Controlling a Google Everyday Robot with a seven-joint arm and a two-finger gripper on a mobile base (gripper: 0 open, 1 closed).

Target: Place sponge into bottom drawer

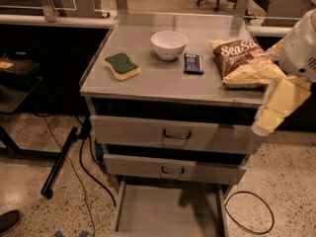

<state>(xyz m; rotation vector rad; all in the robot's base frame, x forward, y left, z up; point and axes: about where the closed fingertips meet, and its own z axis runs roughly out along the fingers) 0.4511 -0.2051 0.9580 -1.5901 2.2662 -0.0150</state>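
The sponge (122, 65), yellow with a dark green top, lies on the left part of the grey cabinet top (163, 80). The bottom drawer (168, 212) is pulled out at the foot of the cabinet, its flat grey floor bare. My gripper (269, 116) hangs at the right edge of the view, beside the cabinet's right front corner, far from the sponge and holding nothing.
A white bowl (169, 44), a dark blue snack bar (193, 63) and a brown-yellow chip bag (244, 60) sit on the top. Two handled drawers (173, 135) are above the open one. Cables (249, 214) and a black stand leg (59, 163) lie on the floor.
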